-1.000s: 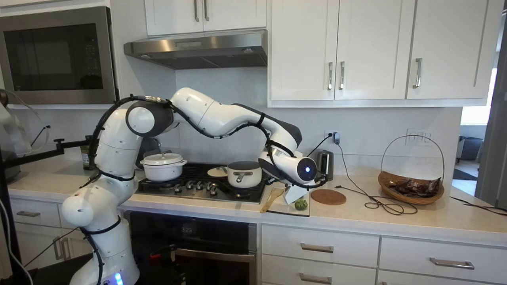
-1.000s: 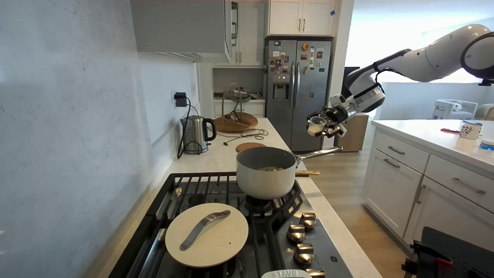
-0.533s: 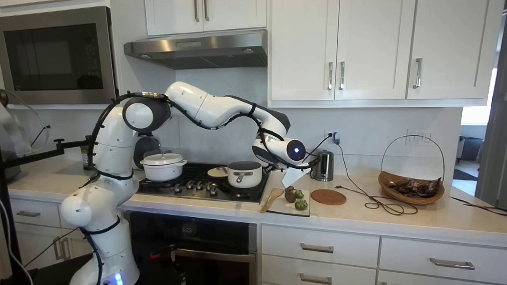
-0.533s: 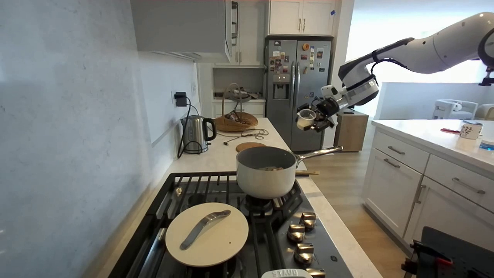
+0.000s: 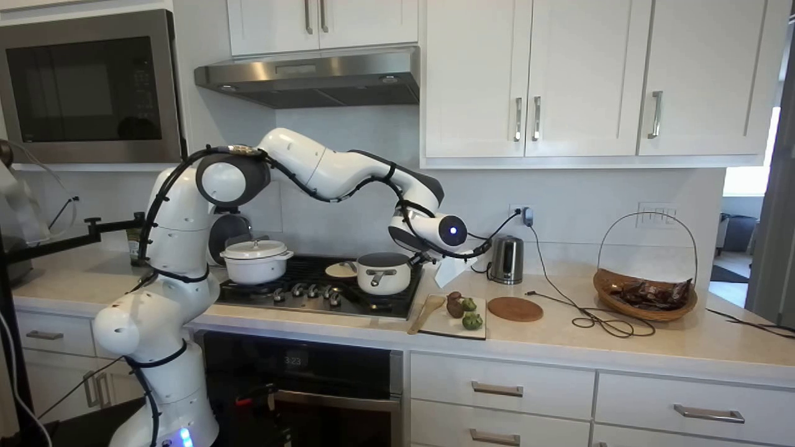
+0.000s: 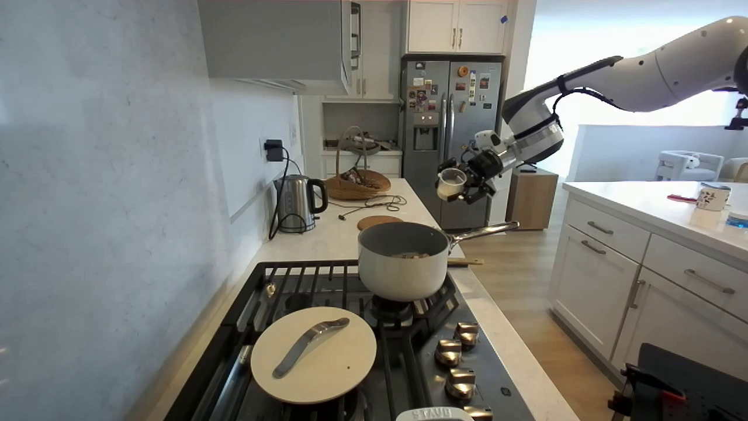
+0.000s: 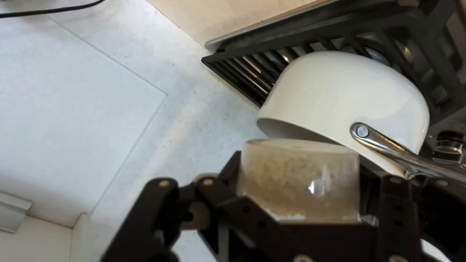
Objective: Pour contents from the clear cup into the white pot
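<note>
The clear cup (image 6: 452, 185) holds pale grains, which show through its wall in the wrist view (image 7: 298, 178). My gripper (image 6: 457, 182) is shut on the cup, with a finger on each side of it in the wrist view (image 7: 300, 174). The cup's mouth is up, with a slight tilt. The white pot (image 6: 403, 275), grey inside with a long metal handle, stands uncovered on the stove with some pieces in it. It also shows in an exterior view (image 5: 384, 280) and in the wrist view (image 7: 342, 98). The cup is above the pot's rim height, beyond its handle side and apart from it.
A lidded white pot (image 5: 256, 262) and a cream lid (image 6: 313, 356) are on the stove (image 6: 403, 362). A steel kettle (image 6: 295, 202) stands behind. A board (image 5: 441, 323) holds vegetables beside a wooden spoon (image 5: 426, 314). The pot's handle (image 6: 485, 232) sticks out past the counter edge.
My gripper has moved with the cup toward the pot, leftward in both exterior views. The arm rose first, uncovering the vegetables on the board. The pot has not moved.
</note>
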